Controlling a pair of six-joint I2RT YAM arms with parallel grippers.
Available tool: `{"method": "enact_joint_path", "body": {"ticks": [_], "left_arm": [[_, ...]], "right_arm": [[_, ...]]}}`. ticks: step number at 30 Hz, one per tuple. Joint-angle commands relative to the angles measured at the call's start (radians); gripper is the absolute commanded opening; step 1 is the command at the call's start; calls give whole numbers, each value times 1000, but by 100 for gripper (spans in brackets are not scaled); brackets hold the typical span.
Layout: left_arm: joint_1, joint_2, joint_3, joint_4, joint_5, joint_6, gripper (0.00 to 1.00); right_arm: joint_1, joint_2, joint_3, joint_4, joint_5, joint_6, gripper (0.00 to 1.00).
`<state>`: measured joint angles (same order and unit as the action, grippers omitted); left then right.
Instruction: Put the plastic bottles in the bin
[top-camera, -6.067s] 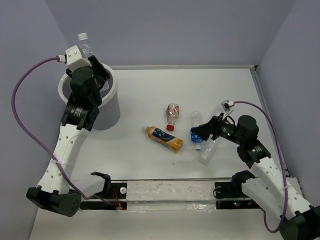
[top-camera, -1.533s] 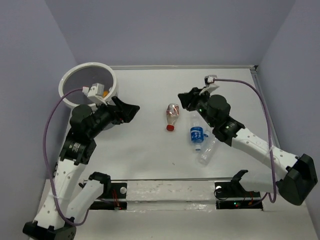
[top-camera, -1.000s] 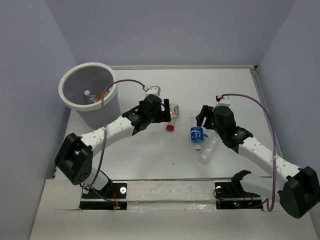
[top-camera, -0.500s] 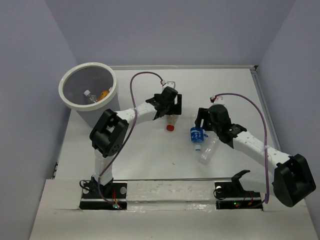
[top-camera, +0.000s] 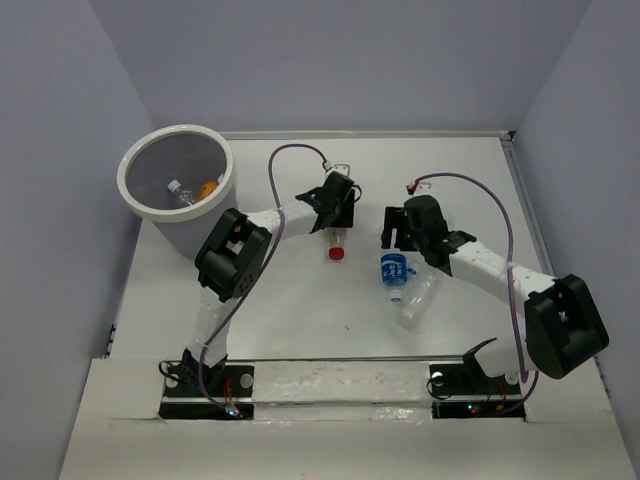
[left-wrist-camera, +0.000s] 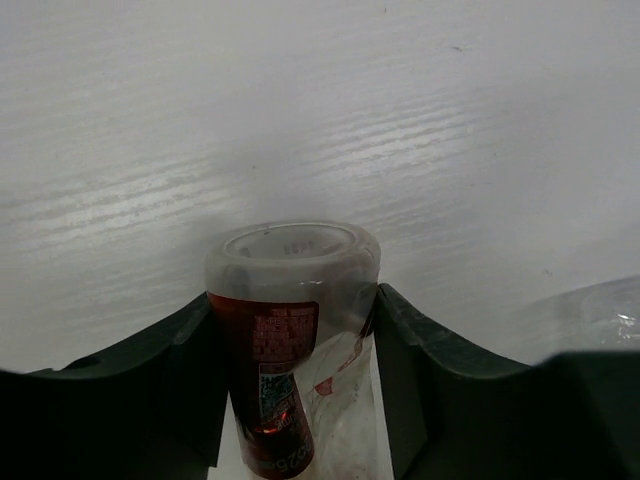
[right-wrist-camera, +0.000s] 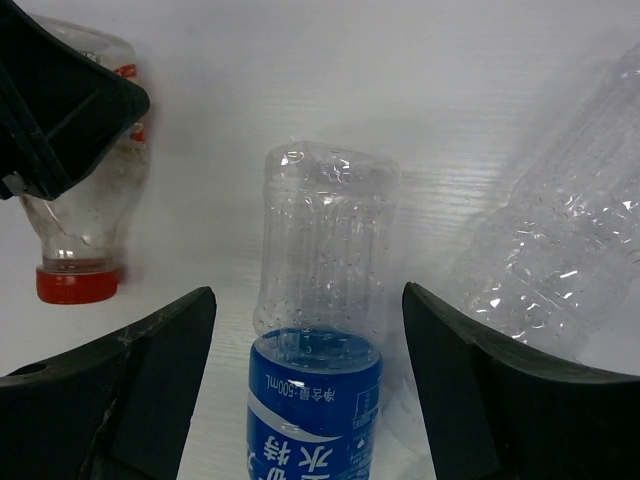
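Left gripper (left-wrist-camera: 295, 300): dark fingers snug on both sides of clear plastic bottle with red cap (top-camera: 336, 243), holding it. Bottle lies flat on white table (top-camera: 290, 310), near middle, cap toward robot.

Right gripper (right-wrist-camera: 308, 295): fingers wide apart, gap on each side of clear plastic bottle with blue label (right-wrist-camera: 318, 400), lying flat. Plain clear plastic bottle (right-wrist-camera: 555, 260) just beside it, on right.

Round white plastic bin (top-camera: 122, 176) at far left. Inside: small clear bottle with white cap (top-camera: 176, 187), yellow-orange bottle (top-camera: 208, 187).

The bin (top-camera: 123, 178) holds the orange bottle (top-camera: 207, 187) and a clear bottle (top-camera: 180, 192). The red-capped bottle (top-camera: 336, 243), blue-labelled bottle (top-camera: 393, 270) and second clear bottle (top-camera: 418, 300) lie on the surface (top-camera: 300, 320).
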<state>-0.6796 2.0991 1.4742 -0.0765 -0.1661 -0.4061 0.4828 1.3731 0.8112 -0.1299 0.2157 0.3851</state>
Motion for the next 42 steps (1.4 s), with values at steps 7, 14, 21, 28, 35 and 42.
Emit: {"method": "enact_joint_path", "body": {"ticks": [7,14,21,28,35,42], "left_arm": [[28,-238,-124,96,14,7,20],[32,-560,-157,78,-35,42,19],[190,-790,-92,-77,-139,87,20],[506,-904,-77,-109,-283,122,21],[713,-870,-26,-62,-337,102,21],[716,-840,-113,93,-489,158,26]], "right_arm": [[-16,87,77,-4,16,-32,84],[-16,185,143,-5,10,-41,83],[-16,293,189,-10,1,-37,81],[-16,328,218,-11,-33,-34,75],[-16,342,218,-8,-41,-41,67],[-16,327,203,21,-73,-26,44]]}}
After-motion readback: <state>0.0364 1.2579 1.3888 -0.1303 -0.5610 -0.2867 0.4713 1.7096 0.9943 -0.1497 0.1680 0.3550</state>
